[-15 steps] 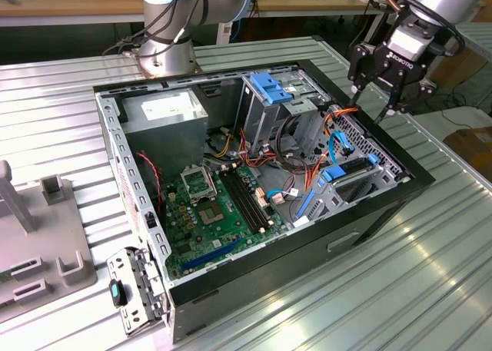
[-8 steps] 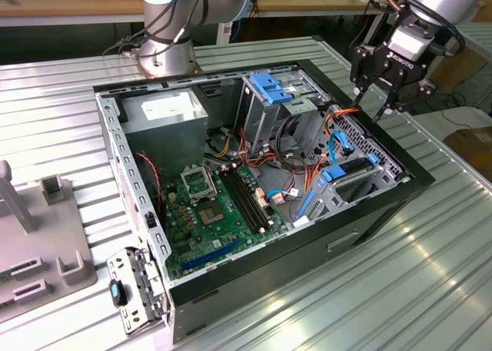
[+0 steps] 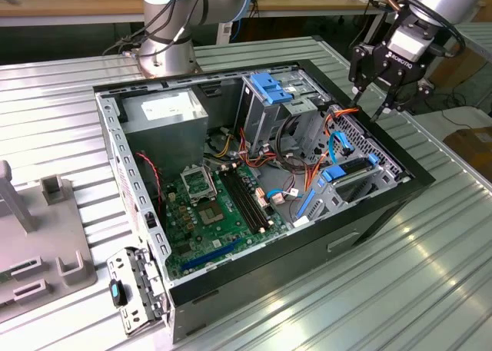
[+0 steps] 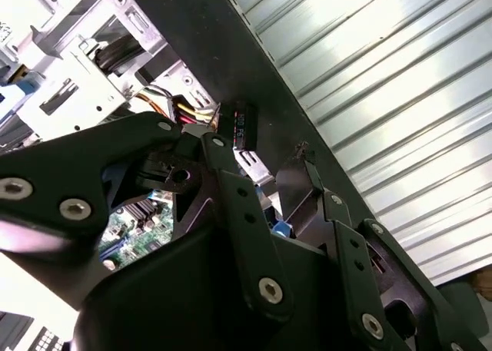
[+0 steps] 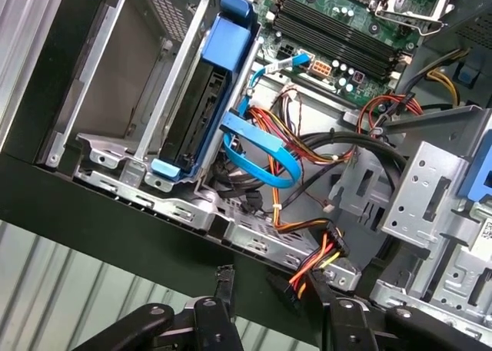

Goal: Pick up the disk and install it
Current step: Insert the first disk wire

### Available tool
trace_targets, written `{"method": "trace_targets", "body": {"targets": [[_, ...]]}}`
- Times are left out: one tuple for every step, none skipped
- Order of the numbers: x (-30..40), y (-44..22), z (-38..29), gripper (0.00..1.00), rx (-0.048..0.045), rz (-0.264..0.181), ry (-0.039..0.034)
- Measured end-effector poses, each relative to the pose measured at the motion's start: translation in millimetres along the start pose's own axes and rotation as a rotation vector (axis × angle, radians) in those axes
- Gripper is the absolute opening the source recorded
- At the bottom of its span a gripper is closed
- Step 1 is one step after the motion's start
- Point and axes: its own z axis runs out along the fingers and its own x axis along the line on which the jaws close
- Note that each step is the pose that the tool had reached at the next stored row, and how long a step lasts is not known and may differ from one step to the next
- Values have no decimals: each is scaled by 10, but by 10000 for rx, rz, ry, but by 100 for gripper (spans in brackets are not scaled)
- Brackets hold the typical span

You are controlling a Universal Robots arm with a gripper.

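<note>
The disk (image 3: 347, 169) (image 5: 201, 97), a flat dark drive framed by bright blue rails, sits in the low metal bay inside the open computer case (image 3: 384, 205), near the wall on the exterior view's right. My gripper (image 3: 377, 96) (image 5: 269, 286) (image 4: 261, 147) hovers above that wall's rim, a short way behind the disk in the exterior view and clear of it. It is partly open with a gap between its black fingers (image 5: 224, 283). A curved blue cable (image 5: 265, 155) and orange wires lie between the disk and the gripper.
A tall metal cage with a light-blue latch plate (image 3: 270, 86) stands at the case's back. The motherboard (image 3: 219, 201) and power supply (image 3: 165, 113) fill the exterior view's left half. Another arm's base (image 3: 165, 55) stands behind the case. Grey fixtures (image 3: 46, 243) rest at far left.
</note>
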Motion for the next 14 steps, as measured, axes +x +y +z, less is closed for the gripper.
{"method": "trace_targets", "body": {"targets": [[-3, 6, 0, 49, -2, -10, 4], [-7, 15, -1, 49, -2, -23, 4], [-13, 33, 0, 49, -1, -40, 5], [-15, 53, -1, 49, 3, -42, 8], [-12, 60, -1, 49, 3, -42, 10], [-2, 66, -2, 49, 2, -43, 12], [-1, 67, -2, 49, 1, -42, 12], [0, 68, -2, 49, 1, -42, 15], [0, 68, -2, 49, 0, -42, 16], [0, 68, -2, 41, -1, -42, 18], [0, 68, -2, 20, -3, -42, 24], [0, 68, -2, 19, -5, -42, 27], [0, 68, -2, 19, -5, -42, 29], [0, 68, -5, 19, -3, -42, 23]]}}
